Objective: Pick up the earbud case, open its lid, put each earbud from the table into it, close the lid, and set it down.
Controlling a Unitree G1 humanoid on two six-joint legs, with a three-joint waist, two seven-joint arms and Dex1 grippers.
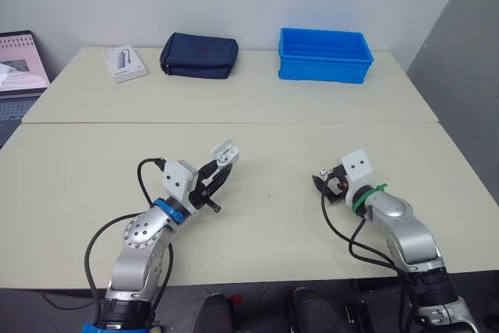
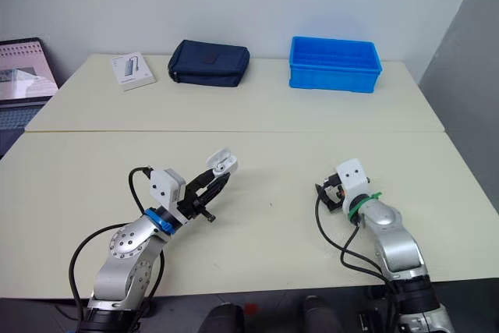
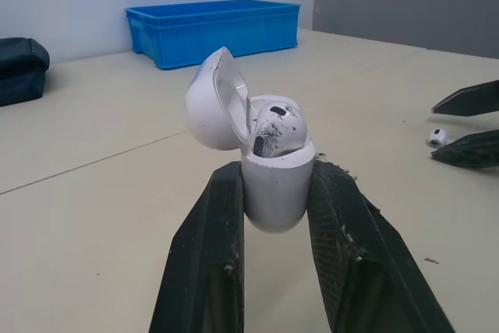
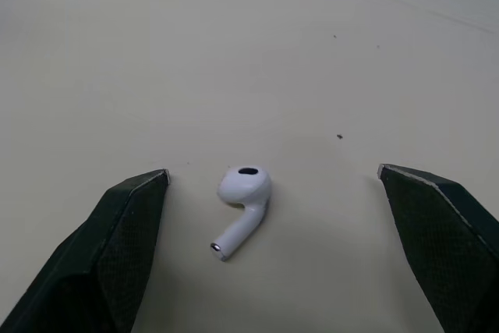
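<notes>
Above the near side of the cream table [image 1: 93,169], the left gripper [image 1: 214,181] clamps the body of a glossy white earbud case [image 3: 277,185], its rounded lid [image 3: 210,103] hinged open and one white earbud [image 3: 277,126] seated inside. The right gripper [image 4: 273,171] is spread wide around a second white earbud [image 4: 244,185] lying on the table.

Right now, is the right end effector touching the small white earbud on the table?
Apart: right wrist view shows bare table between the small white earbud and both fingers.
</notes>
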